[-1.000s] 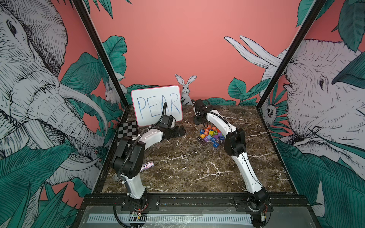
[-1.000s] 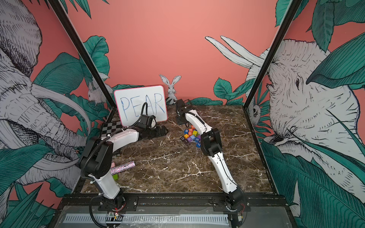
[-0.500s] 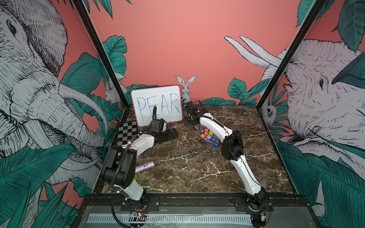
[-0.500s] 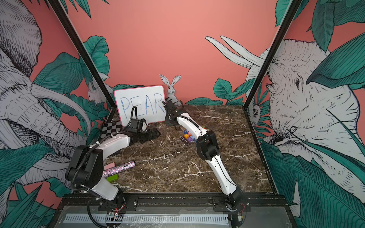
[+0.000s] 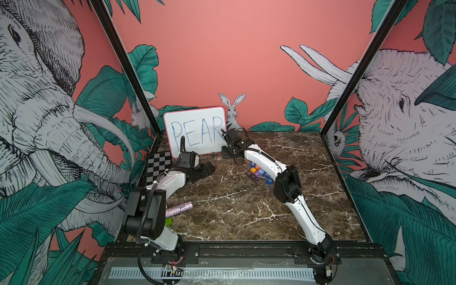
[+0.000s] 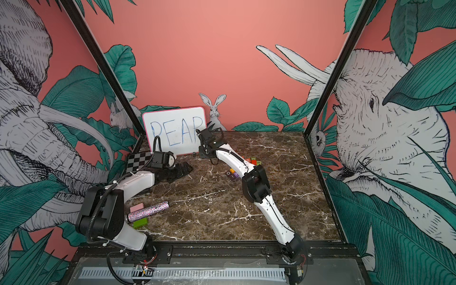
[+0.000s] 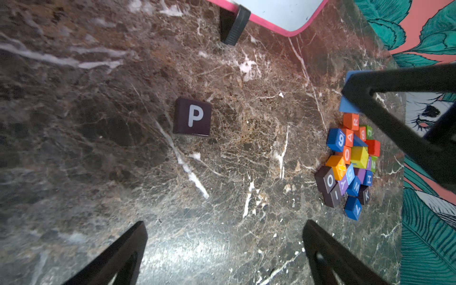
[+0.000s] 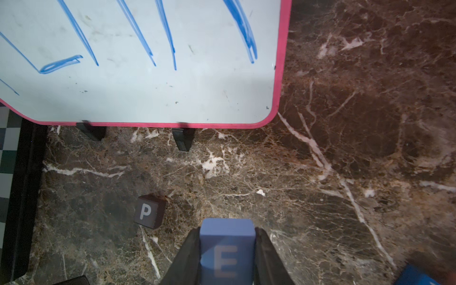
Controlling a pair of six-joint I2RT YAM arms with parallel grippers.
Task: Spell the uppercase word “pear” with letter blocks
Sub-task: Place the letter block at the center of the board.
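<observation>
Brown marble desk (image 5: 246,202). A pink-rimmed whiteboard (image 5: 195,130) reading "PEAR" stands at its far edge, toward the left. Left fingers (image 7: 130,239) are spread wide, grasping nothing, low over the desk in front of the whiteboard. Right fingers (image 8: 187,259) are clenched on the blue E block (image 8: 227,249), just in front of the whiteboard's lower right corner; the block is clear of the desk. The pile of letter blocks (image 7: 350,162) lies huddled right of centre, partly hidden under the right arm in both top views. The red-orange R block (image 7: 351,121) sits at the pile's edge, with the A block (image 7: 349,138) just beside it. The dark-brown P block (image 7: 193,116) lies alone, letter up, on bare desk in front of the whiteboard, near the held E and well apart from the pile.
</observation>
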